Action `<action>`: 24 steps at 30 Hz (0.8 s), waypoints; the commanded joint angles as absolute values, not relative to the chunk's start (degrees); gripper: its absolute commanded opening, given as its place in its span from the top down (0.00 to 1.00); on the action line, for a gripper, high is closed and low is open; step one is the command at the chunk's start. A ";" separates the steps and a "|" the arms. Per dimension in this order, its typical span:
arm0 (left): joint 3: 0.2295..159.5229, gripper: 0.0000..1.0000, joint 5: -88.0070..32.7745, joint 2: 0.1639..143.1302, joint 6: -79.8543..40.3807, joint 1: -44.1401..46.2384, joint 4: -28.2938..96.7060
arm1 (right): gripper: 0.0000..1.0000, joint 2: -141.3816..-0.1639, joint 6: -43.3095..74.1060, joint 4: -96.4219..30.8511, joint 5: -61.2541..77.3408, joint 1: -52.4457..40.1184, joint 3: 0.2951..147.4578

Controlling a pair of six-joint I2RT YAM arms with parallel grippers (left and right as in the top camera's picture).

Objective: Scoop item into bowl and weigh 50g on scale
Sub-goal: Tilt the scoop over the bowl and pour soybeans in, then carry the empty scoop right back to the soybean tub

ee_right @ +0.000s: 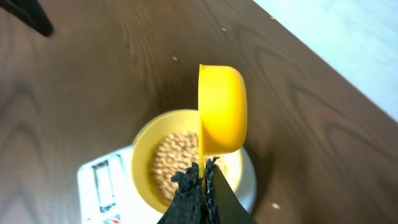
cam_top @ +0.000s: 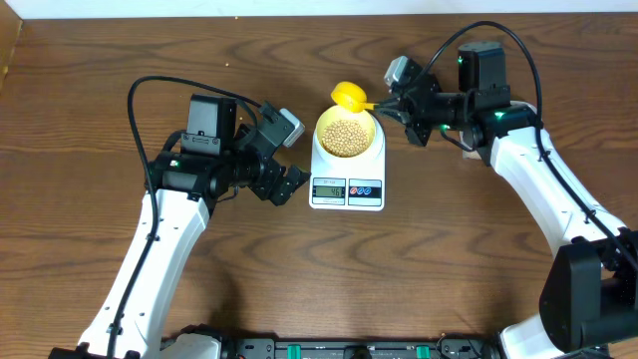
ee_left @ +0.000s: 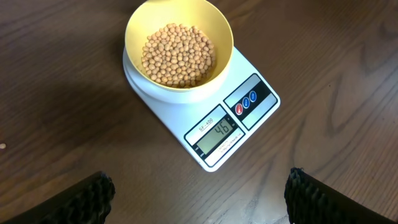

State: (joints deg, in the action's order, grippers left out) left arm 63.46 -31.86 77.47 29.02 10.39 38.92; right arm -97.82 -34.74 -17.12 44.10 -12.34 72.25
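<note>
Nearest the bases, the left gripper (cam_top: 282, 185) hangs over the wooden table (cam_top: 100, 60) just left of the scale (ee_left: 180, 127), its fingers (ee_left: 93, 194) wide apart and empty. The scale's display reads 46. On its platform sits the bowl (ee_left: 140, 25), with the beans (ee_left: 178, 55) heaped inside. Beyond, the right gripper (ee_right: 200, 186) has its fingers clamped on the handle of a yellow scoop (ee_right: 222, 109), which is tipped on its side above the bowl's far rim.
</note>
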 commanded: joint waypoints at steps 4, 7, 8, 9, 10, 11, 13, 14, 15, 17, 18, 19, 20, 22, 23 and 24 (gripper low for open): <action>63.99 0.10 -32.95 76.84 29.95 10.31 38.94 | 0.99 -98.17 -38.92 -17.37 38.74 -12.53 71.83; 63.99 0.10 -32.95 76.84 29.95 10.31 38.94 | 0.99 -98.17 -38.92 -17.37 38.74 -12.53 71.83; 63.99 0.10 -32.95 76.84 29.95 10.31 38.94 | 0.99 -98.17 -38.92 -17.37 38.74 -12.53 71.83; 63.99 0.10 -32.95 76.84 29.95 10.31 38.94 | 0.99 -98.17 -38.89 -17.37 38.76 -12.53 71.83; 63.99 0.10 -32.95 76.84 29.95 10.31 38.94 | 0.99 -98.17 -38.89 -17.37 38.76 -12.53 71.83; 63.99 0.10 -32.95 76.84 29.95 10.31 38.94 | 0.99 -98.17 -38.89 -17.37 38.83 -12.53 71.83; 63.99 0.10 -32.95 76.84 29.95 10.31 38.94 | 0.99 -98.17 -38.87 -17.34 39.24 -12.53 71.83; 63.99 0.10 -32.95 76.84 29.95 10.31 38.94 | 0.99 -98.15 -38.87 -17.26 39.22 -12.53 71.83; 63.99 0.10 -32.95 76.84 29.95 10.31 38.94 | 0.99 -98.15 -38.87 -17.15 39.22 -12.53 71.83; 63.99 0.10 -32.95 76.84 29.95 10.31 38.94 | 0.99 -98.15 -38.85 -16.34 39.11 -12.51 71.85; 63.99 0.11 -32.97 76.84 29.95 10.31 38.94 | 0.99 -98.13 -38.85 -16.03 39.11 -12.40 71.85; 63.99 0.10 -32.95 76.84 29.95 10.31 38.94 | 0.99 -98.04 -38.85 -15.70 38.72 -12.29 71.90; 63.99 0.10 -32.95 76.84 29.95 10.31 38.94 | 0.99 -98.00 -38.85 -15.44 38.26 -12.29 71.90; 63.99 0.10 -32.97 76.84 29.95 10.31 38.94 | 0.99 -97.12 -38.44 -14.06 32.29 -12.29 71.90; 63.99 0.10 -32.95 76.84 29.95 10.31 38.94 | 0.99 -96.79 -38.04 -13.69 30.22 -12.29 71.90; 63.99 0.10 -32.97 76.84 29.95 10.31 38.94 | 0.99 -96.38 -37.74 -13.41 27.42 -12.29 71.90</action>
